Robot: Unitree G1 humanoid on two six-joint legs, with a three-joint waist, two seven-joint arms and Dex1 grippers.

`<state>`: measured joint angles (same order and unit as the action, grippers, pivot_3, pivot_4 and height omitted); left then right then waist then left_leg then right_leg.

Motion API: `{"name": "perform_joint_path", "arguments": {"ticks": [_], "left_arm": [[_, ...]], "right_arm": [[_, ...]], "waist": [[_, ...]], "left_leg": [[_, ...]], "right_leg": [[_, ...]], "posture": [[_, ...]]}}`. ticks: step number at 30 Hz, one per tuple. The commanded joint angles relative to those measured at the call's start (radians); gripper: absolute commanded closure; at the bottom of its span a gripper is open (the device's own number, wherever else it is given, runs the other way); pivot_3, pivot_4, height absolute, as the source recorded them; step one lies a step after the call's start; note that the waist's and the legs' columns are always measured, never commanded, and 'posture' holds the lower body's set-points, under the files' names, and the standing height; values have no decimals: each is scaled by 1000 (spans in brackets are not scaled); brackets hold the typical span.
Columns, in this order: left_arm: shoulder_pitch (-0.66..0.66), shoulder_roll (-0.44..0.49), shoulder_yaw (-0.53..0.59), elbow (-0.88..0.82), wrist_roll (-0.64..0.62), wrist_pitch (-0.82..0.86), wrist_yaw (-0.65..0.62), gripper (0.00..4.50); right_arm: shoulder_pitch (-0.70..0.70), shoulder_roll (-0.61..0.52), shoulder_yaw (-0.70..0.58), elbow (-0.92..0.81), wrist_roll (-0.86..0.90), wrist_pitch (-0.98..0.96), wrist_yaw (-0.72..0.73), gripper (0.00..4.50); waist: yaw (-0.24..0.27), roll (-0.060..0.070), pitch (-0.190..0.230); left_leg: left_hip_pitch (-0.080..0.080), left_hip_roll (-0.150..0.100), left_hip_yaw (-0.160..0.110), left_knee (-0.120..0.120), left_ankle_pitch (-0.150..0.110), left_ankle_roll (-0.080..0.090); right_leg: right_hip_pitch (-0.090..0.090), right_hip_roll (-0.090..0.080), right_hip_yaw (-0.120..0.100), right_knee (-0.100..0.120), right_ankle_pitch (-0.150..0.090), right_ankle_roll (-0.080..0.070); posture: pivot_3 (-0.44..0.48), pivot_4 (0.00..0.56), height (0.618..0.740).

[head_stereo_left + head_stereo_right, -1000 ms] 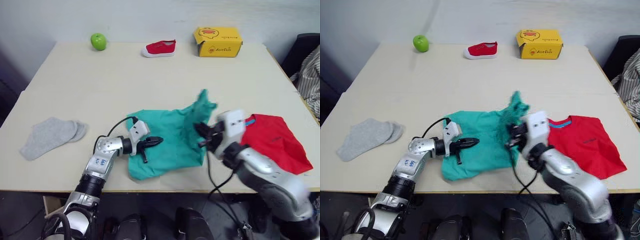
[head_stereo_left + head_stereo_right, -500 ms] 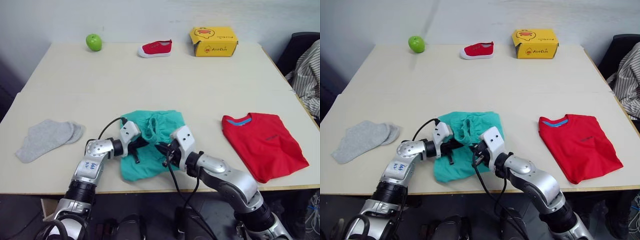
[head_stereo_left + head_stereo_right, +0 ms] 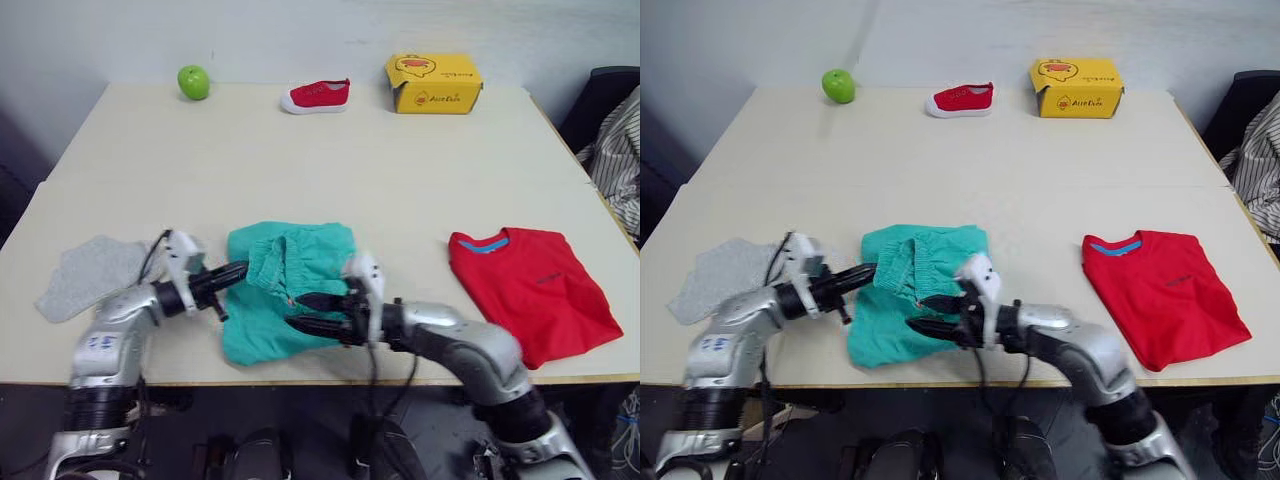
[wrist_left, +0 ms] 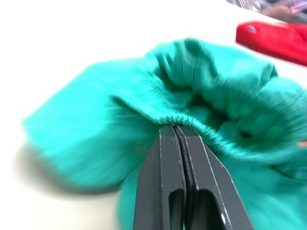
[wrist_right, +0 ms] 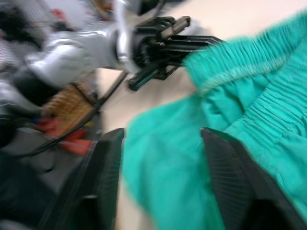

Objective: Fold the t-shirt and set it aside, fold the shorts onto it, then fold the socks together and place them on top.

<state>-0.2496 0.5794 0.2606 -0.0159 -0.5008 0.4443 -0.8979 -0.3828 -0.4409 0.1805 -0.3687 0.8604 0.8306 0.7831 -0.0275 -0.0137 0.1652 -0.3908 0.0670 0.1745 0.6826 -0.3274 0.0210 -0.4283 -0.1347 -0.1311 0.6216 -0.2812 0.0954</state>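
Note:
The teal shorts (image 3: 285,285) lie folded near the table's front edge, with the gathered waistband on top. My left gripper (image 3: 238,271) is shut, and its tips rest against the waistband (image 4: 192,120) at the shorts' left edge; I see no cloth between them. On the right side of the shorts, my right gripper (image 3: 312,312) lies low over the cloth with its fingers (image 5: 108,187) spread open and holding nothing. The red t-shirt (image 3: 530,290) lies folded to the right. The grey socks (image 3: 88,278) lie at the left, behind my left arm.
A green apple (image 3: 194,82), a small red shoe (image 3: 318,95) and a yellow box (image 3: 434,83) line the far edge of the table (image 3: 330,170). A striped cloth (image 3: 618,150) hangs off to the right, beyond the table.
The right gripper carried the lifted half of the shorts over to the left, laid it down and opened. The left gripper drew back left from on top of the shorts to their edge.

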Motion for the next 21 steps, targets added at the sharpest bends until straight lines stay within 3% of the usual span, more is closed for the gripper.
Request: {"name": "perform_joint_path", "arguments": {"ticks": [1,4,7,12,17,21], "left_arm": [[4,38,68,-77,-70,37,8,4500],[-11,58,86,-119,-118,75,4,4500],[-56,41,20,-182,-158,99,-20,4500],[-168,-22,-154,-132,-49,29,-19,4500],[-213,-67,-328,22,125,-10,32,4500],[-148,-33,-364,25,192,-29,33,4500]], "right_arm": [[-59,-42,-95,55,59,-33,146,962],[-126,-64,-66,218,-110,-195,221,1488],[-205,-36,9,439,-330,-466,281,2565],[-341,80,15,784,-477,-739,323,4414],[-479,176,52,1111,-598,-945,407,4465],[-573,231,24,1330,-664,-1053,378,4465]], "waist": [[1,0,0],[0,0,0],[0,0,1],[-1,0,1],[-11,3,3],[-28,5,5]], "left_leg": [[0,0,0,0,0,0],[1,0,0,0,0,-1],[1,-1,1,0,0,-2],[1,-4,3,0,2,-4],[2,-4,4,0,3,-5],[2,-2,4,-1,3,-6]], "right_leg": [[0,0,0,0,0,0],[0,0,0,-1,0,0],[0,0,0,-1,0,0],[0,2,1,3,0,0],[-1,5,1,2,0,0],[-1,5,2,3,0,0]], "posture": [[0,150,740],[0,150,740],[0,150,740],[0,150,740],[0,150,740],[0,150,740]]}}
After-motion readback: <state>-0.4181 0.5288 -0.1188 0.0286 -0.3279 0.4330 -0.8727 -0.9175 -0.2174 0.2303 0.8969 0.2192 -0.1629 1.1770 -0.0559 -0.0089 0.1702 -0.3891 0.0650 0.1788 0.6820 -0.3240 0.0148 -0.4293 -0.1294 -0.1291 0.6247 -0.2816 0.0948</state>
